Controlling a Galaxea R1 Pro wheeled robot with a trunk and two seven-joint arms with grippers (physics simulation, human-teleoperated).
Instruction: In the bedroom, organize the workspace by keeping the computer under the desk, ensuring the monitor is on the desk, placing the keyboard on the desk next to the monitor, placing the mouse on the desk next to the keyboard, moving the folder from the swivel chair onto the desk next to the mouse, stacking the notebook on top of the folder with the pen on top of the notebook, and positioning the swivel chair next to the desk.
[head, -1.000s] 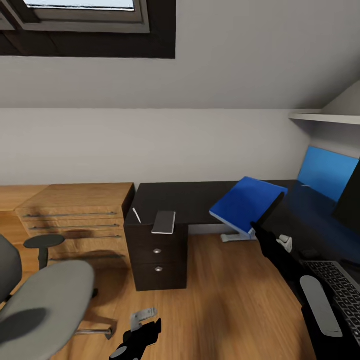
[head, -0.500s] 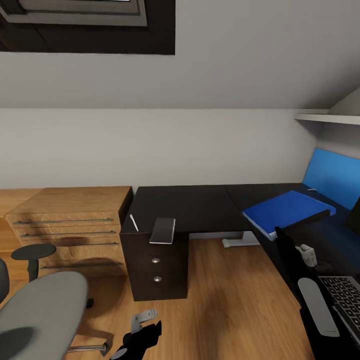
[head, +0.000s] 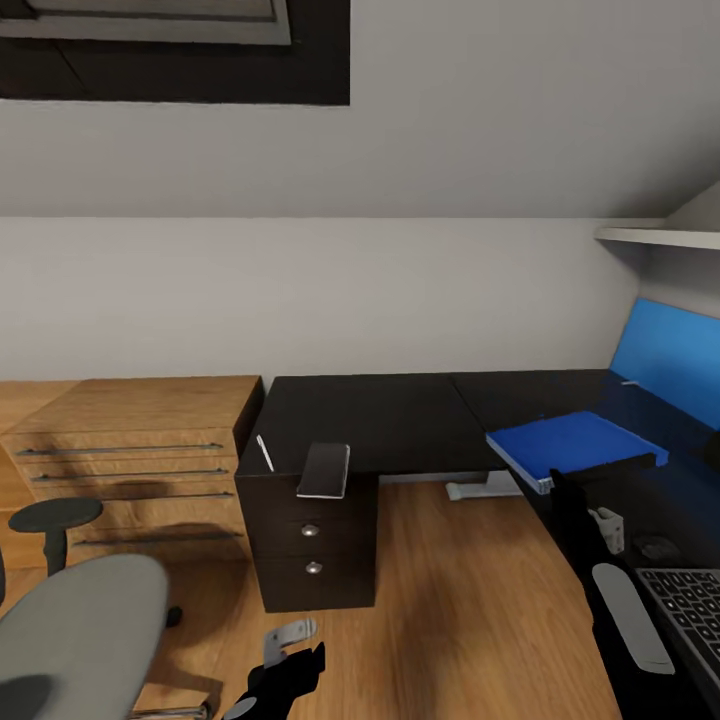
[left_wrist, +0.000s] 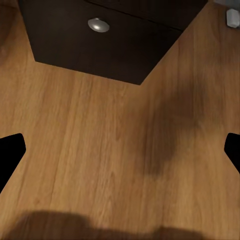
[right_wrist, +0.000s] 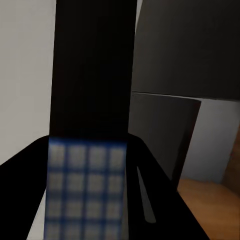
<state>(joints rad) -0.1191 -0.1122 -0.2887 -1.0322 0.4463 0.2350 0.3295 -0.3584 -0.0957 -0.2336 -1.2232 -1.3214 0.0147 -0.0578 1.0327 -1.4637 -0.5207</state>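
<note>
Setting the folder down beside the mouse, with the notebook waiting at the desk's other end.

Nearest the camera, the left gripper (head: 285, 655) hangs low over the wood floor with its fingers spread wide and nothing between them, close to the swivel chair (head: 80, 610). On the robot's right, the keyboard (head: 690, 610) and the mouse (head: 657, 547) lie on the desk (head: 400, 410). Just beyond them the right gripper (head: 605, 525) appears clamped on the dark spine of the blue folder (head: 570, 442), which rests nearly flat on the desktop. The grey notebook (head: 324, 470) sits well to the left on the drawer pedestal's (head: 315, 545) corner, its long axis running front to back, with the pen (head: 265, 453) just beside it. Both probably lie nearer the free left arm than the busy right one.
</note>
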